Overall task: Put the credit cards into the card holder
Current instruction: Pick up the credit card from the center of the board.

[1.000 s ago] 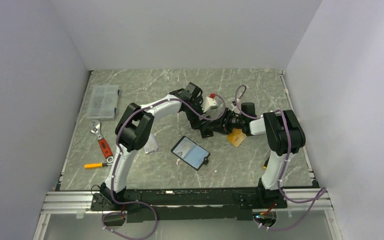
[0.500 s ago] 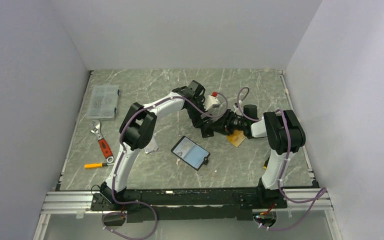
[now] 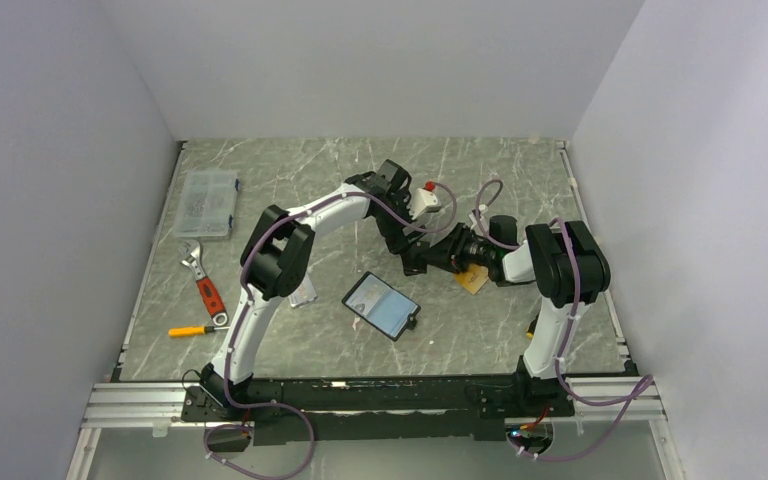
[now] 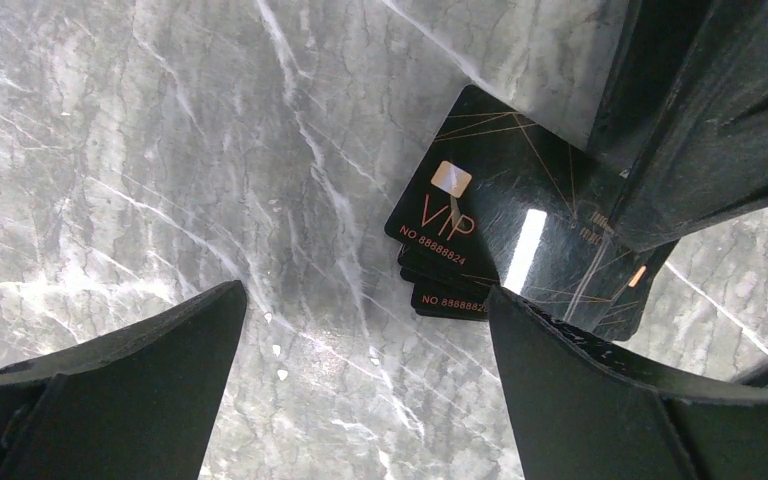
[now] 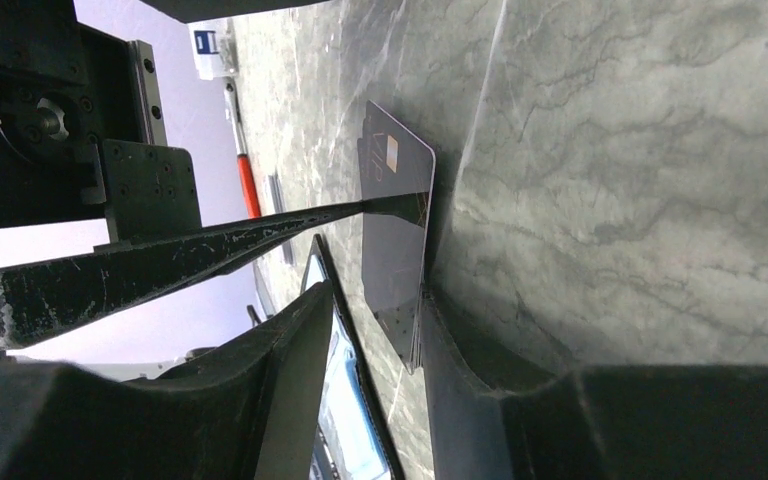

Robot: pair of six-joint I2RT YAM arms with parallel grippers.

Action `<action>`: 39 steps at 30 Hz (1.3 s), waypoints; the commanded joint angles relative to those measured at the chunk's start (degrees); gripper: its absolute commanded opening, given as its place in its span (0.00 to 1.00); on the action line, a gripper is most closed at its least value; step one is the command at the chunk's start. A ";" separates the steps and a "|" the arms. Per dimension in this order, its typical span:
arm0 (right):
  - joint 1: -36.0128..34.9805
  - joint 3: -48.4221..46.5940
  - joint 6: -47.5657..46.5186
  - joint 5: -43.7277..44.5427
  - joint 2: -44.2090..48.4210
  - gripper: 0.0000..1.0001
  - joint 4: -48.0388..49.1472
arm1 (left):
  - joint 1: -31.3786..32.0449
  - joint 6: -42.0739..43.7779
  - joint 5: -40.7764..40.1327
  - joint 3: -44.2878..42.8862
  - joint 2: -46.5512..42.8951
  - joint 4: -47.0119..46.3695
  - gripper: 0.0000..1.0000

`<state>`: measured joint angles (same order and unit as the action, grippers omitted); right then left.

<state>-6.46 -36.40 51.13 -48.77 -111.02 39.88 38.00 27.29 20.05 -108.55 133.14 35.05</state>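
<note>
A small stack of black credit cards (image 4: 460, 230) marked VIP lies on the marble table; from above both grippers hide it. My left gripper (image 4: 365, 295) hangs open over the table beside the stack, its right finger at the stack's edge. My right gripper (image 5: 375, 300) comes in low from the right with the stack's (image 5: 395, 230) end between its jaws. One finger (image 5: 460, 400) lies against the cards and a gap shows at the other. An orange-tan card (image 3: 472, 278) lies under the right arm. The card holder (image 3: 380, 304) lies open nearby, its bluish pockets up.
At the left stand a clear plastic box of screws (image 3: 207, 203), an adjustable wrench (image 3: 203, 285), an orange screwdriver (image 3: 192, 330) and a small clear sleeve (image 3: 303, 290). Both grippers (image 3: 410, 262) (image 3: 438, 256) crowd together at the table's middle. White walls close in three sides.
My right gripper has stayed about where it was and its jaws have narrowed around the cards' end. The left gripper has shifted slightly and stays open.
</note>
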 commanded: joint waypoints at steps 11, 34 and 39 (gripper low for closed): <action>-1.01 3.54 -1.85 2.87 1.58 0.40 -3.18 | 2.48 -1.01 2.37 4.22 -0.01 -5.23 0.98; -0.96 1.65 -11.04 13.75 9.39 0.24 -23.10 | -1.11 -0.10 2.88 7.66 -2.09 -4.30 0.97; -1.01 1.86 -10.72 11.73 12.60 0.06 -21.81 | -3.03 -3.12 7.27 5.68 -3.27 -2.82 0.98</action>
<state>-7.49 -35.38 43.00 -39.38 -100.99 20.80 37.87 26.44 25.15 -102.76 131.48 25.91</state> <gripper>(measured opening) 0.134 0.975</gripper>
